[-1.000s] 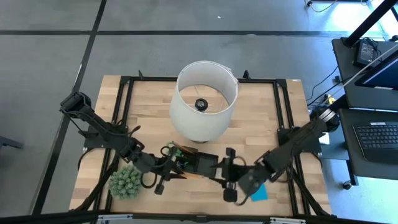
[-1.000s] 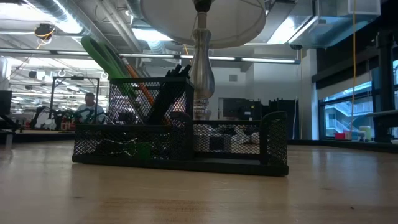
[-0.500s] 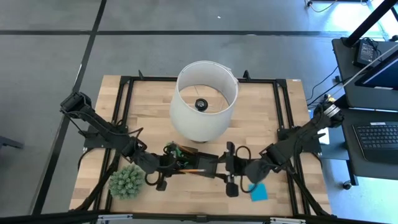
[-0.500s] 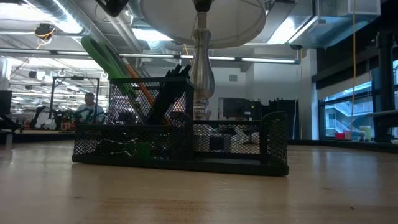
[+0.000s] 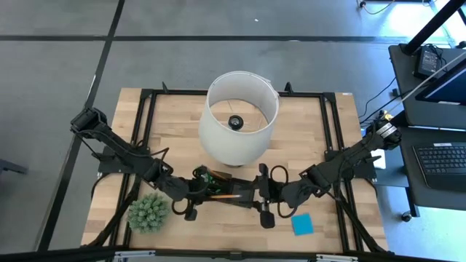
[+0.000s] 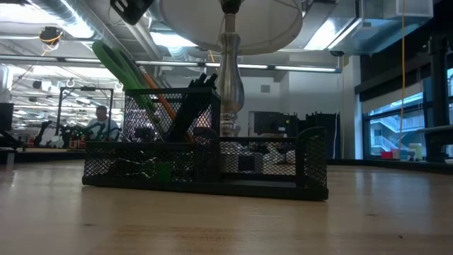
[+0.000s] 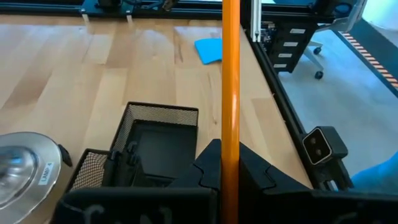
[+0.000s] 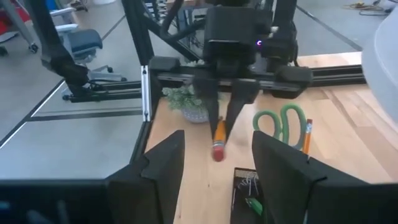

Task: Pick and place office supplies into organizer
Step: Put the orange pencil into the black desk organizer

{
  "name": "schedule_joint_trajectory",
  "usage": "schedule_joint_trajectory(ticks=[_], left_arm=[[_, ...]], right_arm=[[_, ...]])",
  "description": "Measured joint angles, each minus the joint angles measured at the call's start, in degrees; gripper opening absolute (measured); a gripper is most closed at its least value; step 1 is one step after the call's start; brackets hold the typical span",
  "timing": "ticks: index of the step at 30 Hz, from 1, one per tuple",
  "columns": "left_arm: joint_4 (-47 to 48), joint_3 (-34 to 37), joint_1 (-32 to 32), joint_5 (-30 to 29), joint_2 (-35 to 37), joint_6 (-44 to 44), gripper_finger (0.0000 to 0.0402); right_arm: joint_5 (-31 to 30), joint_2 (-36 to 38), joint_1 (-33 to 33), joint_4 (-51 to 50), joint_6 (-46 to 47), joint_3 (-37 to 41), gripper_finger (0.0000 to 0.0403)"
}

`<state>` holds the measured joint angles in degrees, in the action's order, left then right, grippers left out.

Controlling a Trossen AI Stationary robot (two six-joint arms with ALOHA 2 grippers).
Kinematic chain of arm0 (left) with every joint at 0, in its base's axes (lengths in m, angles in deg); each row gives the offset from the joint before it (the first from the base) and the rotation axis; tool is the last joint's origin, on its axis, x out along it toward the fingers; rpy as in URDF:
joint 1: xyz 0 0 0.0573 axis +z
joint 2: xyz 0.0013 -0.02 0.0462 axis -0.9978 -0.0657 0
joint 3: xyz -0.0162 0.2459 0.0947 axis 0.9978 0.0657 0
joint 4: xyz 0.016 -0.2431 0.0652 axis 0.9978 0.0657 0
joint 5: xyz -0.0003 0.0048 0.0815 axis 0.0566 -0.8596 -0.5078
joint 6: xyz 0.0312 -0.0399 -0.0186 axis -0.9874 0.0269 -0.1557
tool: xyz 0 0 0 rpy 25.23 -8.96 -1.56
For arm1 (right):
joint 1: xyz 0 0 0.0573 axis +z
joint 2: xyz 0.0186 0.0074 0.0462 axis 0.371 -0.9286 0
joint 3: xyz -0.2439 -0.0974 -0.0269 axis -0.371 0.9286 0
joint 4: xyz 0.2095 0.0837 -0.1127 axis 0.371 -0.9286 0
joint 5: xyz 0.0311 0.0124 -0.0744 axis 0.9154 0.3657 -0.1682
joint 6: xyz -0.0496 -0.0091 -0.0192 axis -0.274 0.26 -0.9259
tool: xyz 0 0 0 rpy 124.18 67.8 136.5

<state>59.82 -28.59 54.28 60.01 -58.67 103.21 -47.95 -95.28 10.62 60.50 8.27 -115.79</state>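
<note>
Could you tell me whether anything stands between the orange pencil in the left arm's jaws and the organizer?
Nothing visible does. The left gripper holds the orange pencil just above the organizer, whose near compartment lies open. The right gripper waits beside it.

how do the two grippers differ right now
The left gripper is shut on an orange pencil, held over the organizer; the right gripper is open and holds nothing. The left gripper comes at the organizer from the plant ball side, the right gripper from the blue sticky-note pad side. Both are well above the table, near the organizer.
</note>
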Motion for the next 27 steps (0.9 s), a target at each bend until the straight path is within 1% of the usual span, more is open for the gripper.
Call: schedule_joint_trajectory(ticks=[2, 7, 10, 19, 27], left_arm=[[0.0, 0.0, 0.4, 0.0, 0.0, 0.0, 0.001], [0.0, 0.0, 1.2, 0.0, 0.0, -0.1, 0.001], [0.0, 0.0, 1.6, 0.0, 0.0, -0.3, 0.001], [-1.4, 0.0, 1.6, 0.4, 0.0, -0.3, 0.001], [-3.0, 0.0, 1.6, 1.2, 0.0, 0.2, 0.0014]], right_arm=[[0.2, 0.0, -0.2, -0.1, 0.0, 0.0, 0.0189], [3.8, 0.0, -1.1, 0.0, 0.5, 0.0, 0.0178], [4.0, 0.0, -1.2, -0.1, 0.2, 0.0, 0.0156], [3.8, 0.0, -1.5, -0.4, -2.7, 0.0, 0.0075], [3.8, 0.0, -1.9, -1.6, -3.0, 0.0, 0.0024]])
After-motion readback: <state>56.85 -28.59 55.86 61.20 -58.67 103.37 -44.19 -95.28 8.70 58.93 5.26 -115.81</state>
